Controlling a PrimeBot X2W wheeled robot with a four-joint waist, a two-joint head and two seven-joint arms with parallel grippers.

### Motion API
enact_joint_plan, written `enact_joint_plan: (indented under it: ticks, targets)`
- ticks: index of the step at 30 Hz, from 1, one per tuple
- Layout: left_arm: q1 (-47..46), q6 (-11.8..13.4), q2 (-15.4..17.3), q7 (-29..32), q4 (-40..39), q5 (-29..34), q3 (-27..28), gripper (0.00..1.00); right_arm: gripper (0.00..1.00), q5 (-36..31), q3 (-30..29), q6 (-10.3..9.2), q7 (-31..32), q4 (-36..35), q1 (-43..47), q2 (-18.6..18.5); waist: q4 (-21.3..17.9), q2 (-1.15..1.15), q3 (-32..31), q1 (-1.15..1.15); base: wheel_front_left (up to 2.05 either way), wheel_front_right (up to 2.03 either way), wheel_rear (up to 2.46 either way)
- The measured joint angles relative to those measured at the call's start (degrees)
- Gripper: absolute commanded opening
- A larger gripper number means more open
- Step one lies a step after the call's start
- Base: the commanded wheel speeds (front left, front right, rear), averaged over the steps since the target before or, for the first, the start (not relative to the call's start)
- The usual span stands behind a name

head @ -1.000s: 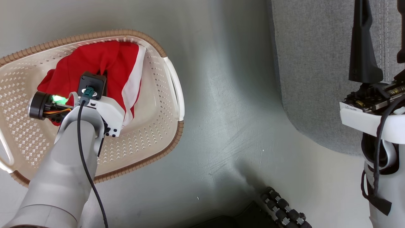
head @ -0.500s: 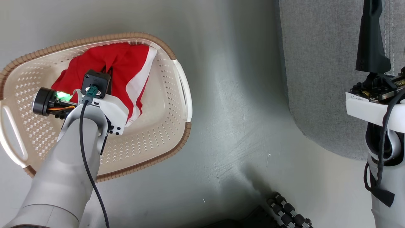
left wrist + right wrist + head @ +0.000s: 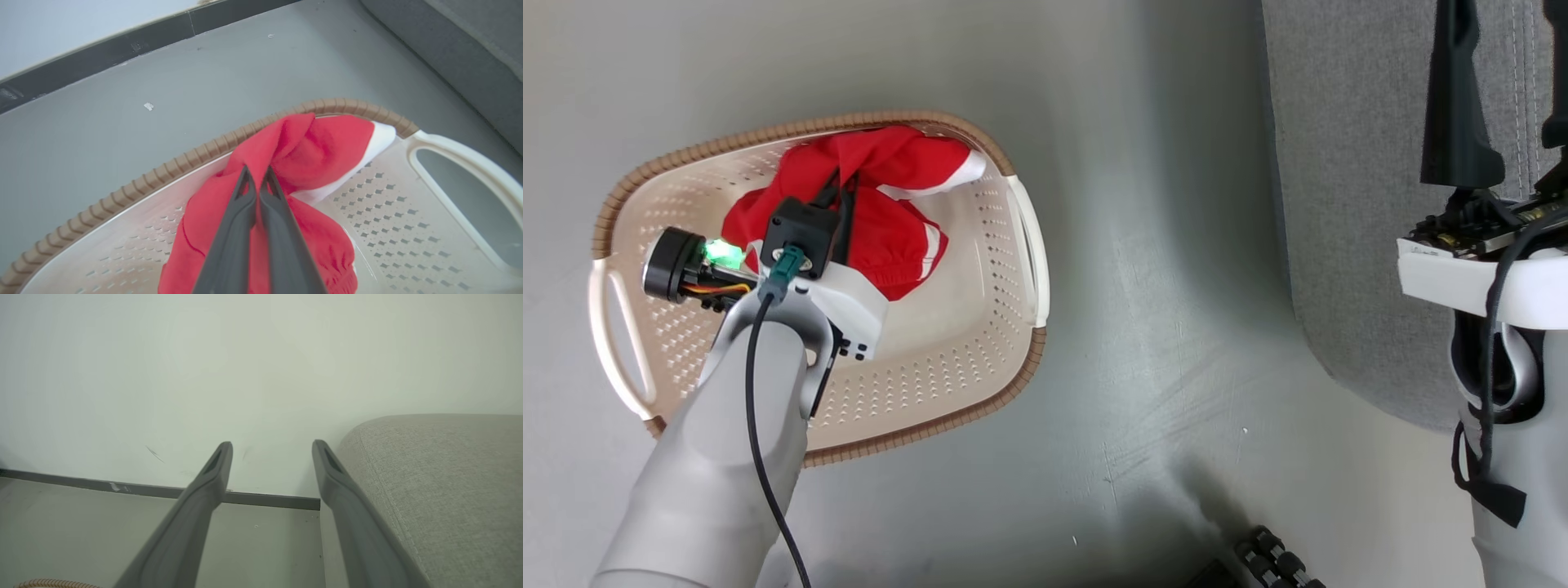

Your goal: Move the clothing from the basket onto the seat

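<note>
Since a second back the clothing (image 3: pixel 882 212) has bunched from a flat spread into a raised lump at the basket's far rim. The whole head view shifted too, so the camera moved. Left gripper (image 3: pixel 256 173) is clamped on a fold of the red cloth, fingers pressed together, tips sunk in the fabric. Clothing is inside the basket (image 3: pixel 931 359), its white trim lying at the far rim next to the seat-side handle. No lettering or tag readable; one garment or two, can't tell. The left arm hides the basket's middle in the head view. Right gripper (image 3: pixel 271 447) is spread wide, holding nothing, beside the corner of the seat (image 3: pixel 441 477); its fingertips are cut off at the head view's top edge. Basket sits on the floor (image 3: pixel 1160 286), apart from the seat.
</note>
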Motion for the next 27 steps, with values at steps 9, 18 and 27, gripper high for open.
enact_joint_plan:
  ticks: [9,18,27]
  targets:
    - [5.28,0.02,-0.07,0.0,-10.11,-1.02,0.77,0.0,1.0,-1.71,1.52,0.0,0.0,2.68,0.01,-0.05,2.14,0.0,-3.97,0.0,0.0,0.0,0.0]
    - [9.95,0.09,0.46,-0.01,-19.26,-1.02,1.56,0.0,1.0,-2.98,2.47,0.0,0.0,5.8,0.19,-0.12,4.27,0.0,-9.18,0.0,0.0,0.0,0.0]
    - [12.89,0.0,1.75,-0.18,-26.4,-1.02,2.33,0.0,1.0,-3.5,3.66,0.0,0.0,8.49,1.77,-0.36,6.24,0.0,-15.3,0.0,0.0,0.0,0.0]
